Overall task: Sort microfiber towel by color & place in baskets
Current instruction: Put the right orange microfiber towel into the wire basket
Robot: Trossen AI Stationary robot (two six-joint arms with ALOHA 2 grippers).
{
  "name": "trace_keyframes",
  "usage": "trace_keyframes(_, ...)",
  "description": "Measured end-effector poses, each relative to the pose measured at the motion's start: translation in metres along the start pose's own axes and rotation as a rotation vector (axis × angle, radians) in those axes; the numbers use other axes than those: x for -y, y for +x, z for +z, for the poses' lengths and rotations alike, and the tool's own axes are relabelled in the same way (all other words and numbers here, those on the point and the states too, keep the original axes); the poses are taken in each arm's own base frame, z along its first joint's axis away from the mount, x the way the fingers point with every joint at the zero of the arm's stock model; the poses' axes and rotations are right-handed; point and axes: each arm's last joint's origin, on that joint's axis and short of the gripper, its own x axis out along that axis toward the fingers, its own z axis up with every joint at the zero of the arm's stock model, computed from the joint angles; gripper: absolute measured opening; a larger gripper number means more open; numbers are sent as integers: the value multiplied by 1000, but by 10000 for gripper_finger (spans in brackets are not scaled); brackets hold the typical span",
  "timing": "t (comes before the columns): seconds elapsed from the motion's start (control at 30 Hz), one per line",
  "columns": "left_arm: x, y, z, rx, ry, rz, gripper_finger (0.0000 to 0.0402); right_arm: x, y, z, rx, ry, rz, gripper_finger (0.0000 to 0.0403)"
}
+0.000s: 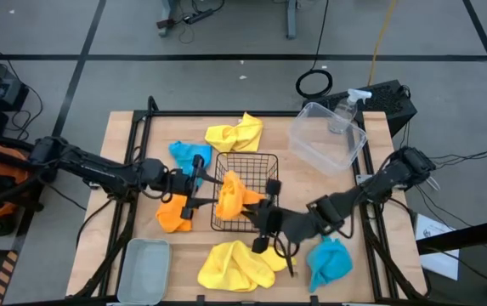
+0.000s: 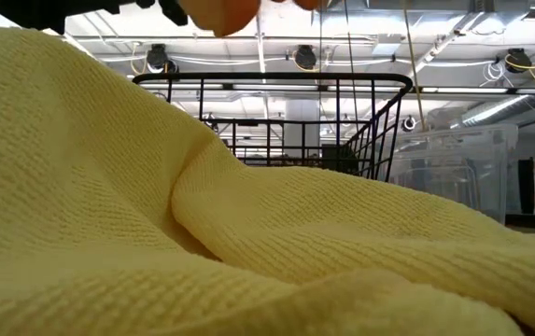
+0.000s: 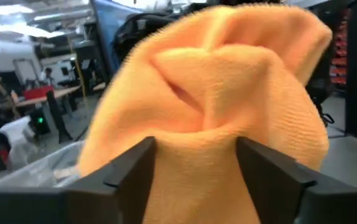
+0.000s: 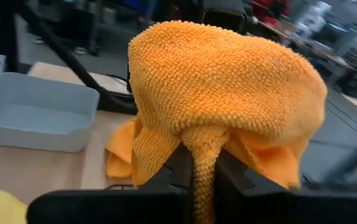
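handoff of orange towel (image 1: 230, 197) over black wire basket (image 1: 245, 161), near table centre. right gripper (image 4: 204, 180) pinched tight on a twisted tail of the cloth, left gripper (image 3: 197, 165) spread wide around its bulk, no grip. best to draw the left arm back toward 9 o'clock, clear of the rim, then lower the right and let go inside the mesh. worth checking no corner drapes over the wire. second orange towel (image 1: 173, 213) lying at 8 o'clock of the basket, just beside it, next for collection.
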Motion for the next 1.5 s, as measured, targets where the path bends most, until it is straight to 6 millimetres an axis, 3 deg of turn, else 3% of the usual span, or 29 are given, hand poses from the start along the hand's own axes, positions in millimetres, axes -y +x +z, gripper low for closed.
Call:
trace_keyframes(0.23, 11, 10, -1, 77, 85, 7, 290, 32, 28, 2, 62, 28, 119, 22)
trace_keyframes(0.37, 10, 15, -4, 104, 87, 73, 292, 45, 43, 3, 124, 77, 103, 22)
trace_keyframes(0.53, 10, 19, -9, 93, 179, 131, 285, 52, 48, 1, 121, 141, 80, 31)
trace_keyframes(0.73, 10, 19, -11, 80, 185, 134, 212, 52, 49, 1, 115, 185, 83, 111)
trace_keyframes(1.07, 10, 19, -10, 86, 184, 133, 22, 54, 39, -1, 36, 218, 70, 280)
trace_keyframes(1.23, 10, 18, -9, 93, 184, 134, 31, 57, 25, 0, -31, 240, 88, 311)
trace_keyframes(1.5, 10, 12, 0, 109, 181, 96, 26, 56, 3, -15, -242, 240, 93, 313)
